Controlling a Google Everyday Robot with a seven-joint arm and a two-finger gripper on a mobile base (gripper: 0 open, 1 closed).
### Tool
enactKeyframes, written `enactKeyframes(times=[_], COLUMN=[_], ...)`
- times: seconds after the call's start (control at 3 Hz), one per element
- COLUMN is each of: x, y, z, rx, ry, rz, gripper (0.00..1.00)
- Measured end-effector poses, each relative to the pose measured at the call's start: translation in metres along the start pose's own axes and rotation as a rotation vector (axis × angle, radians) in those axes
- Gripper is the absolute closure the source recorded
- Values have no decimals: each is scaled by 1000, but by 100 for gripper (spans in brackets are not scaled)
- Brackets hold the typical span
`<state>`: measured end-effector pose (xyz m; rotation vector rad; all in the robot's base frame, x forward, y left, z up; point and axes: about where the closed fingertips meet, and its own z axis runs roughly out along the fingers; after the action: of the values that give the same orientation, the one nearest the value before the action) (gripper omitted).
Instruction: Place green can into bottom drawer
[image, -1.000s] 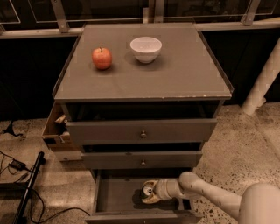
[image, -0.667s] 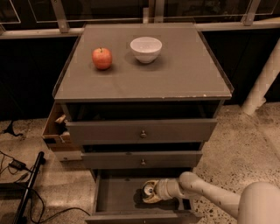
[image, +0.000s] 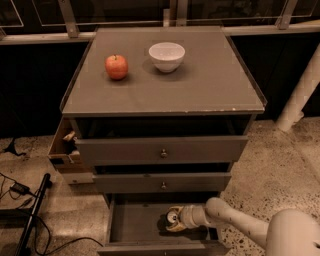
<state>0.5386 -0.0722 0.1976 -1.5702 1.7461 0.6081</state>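
The bottom drawer (image: 134, 224) is pulled out, showing its plain grey floor. My gripper (image: 175, 223) reaches into it from the right, low over the floor near the drawer's right side. At the gripper's tip sits a small round thing with a silvery top, which looks like the green can (image: 172, 216). Its green side is mostly hidden by the gripper. The can is inside the drawer's outline. I cannot tell whether it rests on the floor or is held just above it.
A red apple (image: 116, 66) and a white bowl (image: 166, 56) stand on the cabinet top (image: 210, 90). The two upper drawers (image: 162, 151) are slightly open. A cardboard box (image: 62, 150) sits at the cabinet's left. Cables (image: 22, 192) lie on the floor on the left, and a white post (image: 300, 95) stands on the right.
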Motion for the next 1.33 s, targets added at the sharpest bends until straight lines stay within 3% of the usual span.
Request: enactKeyframes(times=[0.33,0.67,1.33], x=[19,24,24], y=[-5,-6,-6], z=[7,10,10], rx=[0,-2,-3], ry=[23,26,26], rz=[6,13,13], gripper=[100,100,58])
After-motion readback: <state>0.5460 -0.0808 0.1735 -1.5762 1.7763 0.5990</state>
